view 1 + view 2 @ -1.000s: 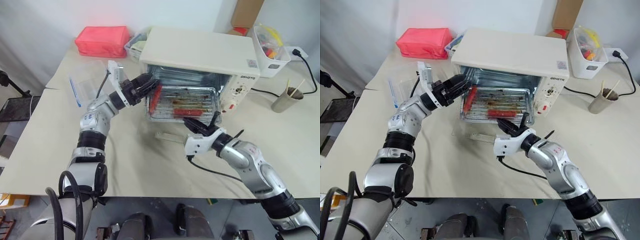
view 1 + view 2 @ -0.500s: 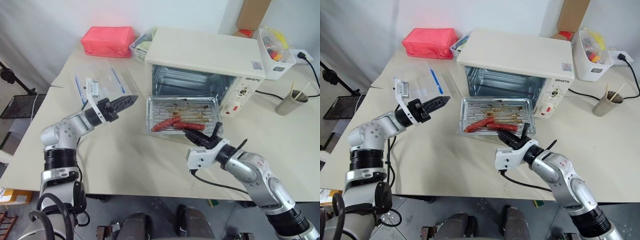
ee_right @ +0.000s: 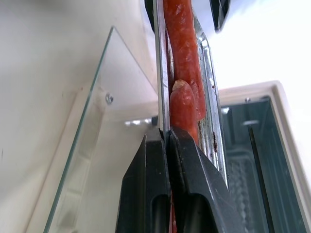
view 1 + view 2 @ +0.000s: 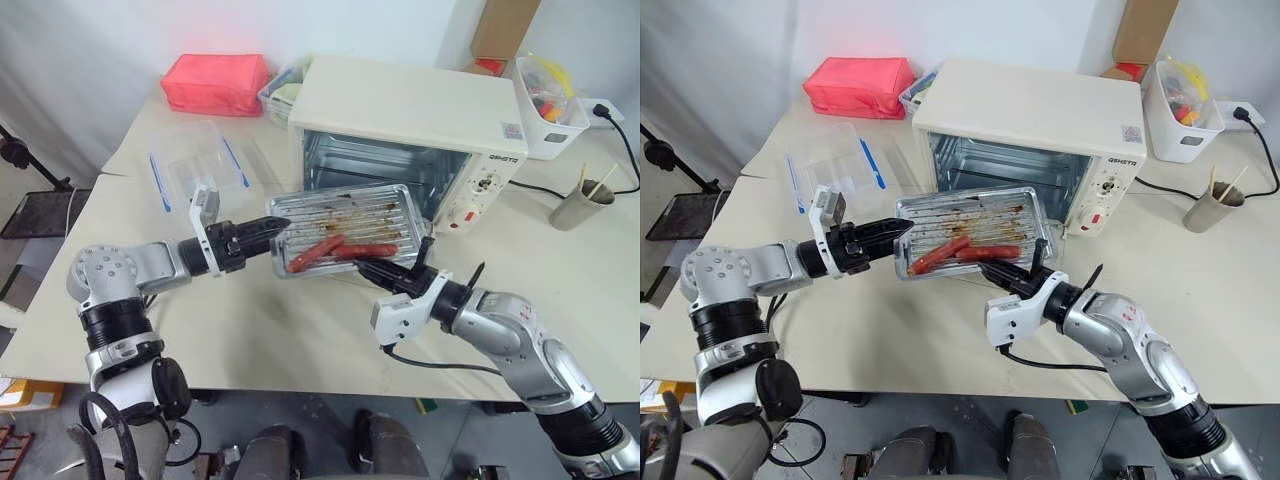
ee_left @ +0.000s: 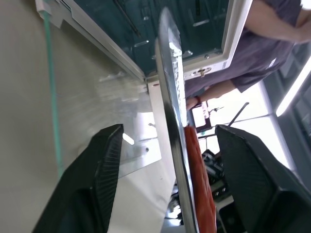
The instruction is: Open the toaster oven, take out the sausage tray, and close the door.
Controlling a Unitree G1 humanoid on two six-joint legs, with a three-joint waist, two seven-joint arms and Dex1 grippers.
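Note:
The cream-white toaster oven (image 4: 410, 100) stands open at the back of the table, its cavity bare. Its glass door (image 3: 82, 165) lies folded down flat in front. The silver sausage tray (image 4: 350, 210) hangs tilted above the door and carries two red sausages (image 4: 345, 250). My right gripper (image 4: 385, 268) is shut on the tray's near rim, as the right wrist view shows at the gripper (image 3: 167, 133). My left gripper (image 4: 272, 230) is open at the tray's left rim. In the left wrist view the rim runs between its fingers (image 5: 109, 160) with a gap on each side.
A clear plastic box with blue clips (image 4: 195, 170) and a red pouch (image 4: 210, 82) lie at the back left. A white bin (image 4: 545, 100), a cup with sticks (image 4: 578, 205) and a cable (image 4: 620, 140) are right of the oven. A person (image 5: 262, 53) stands off to the side of the table.
The tray has come out of the oven, then risen and shifted left, still in my right gripper. My left gripper swung away left, rolled, and came back to straddle the tray's left rim.

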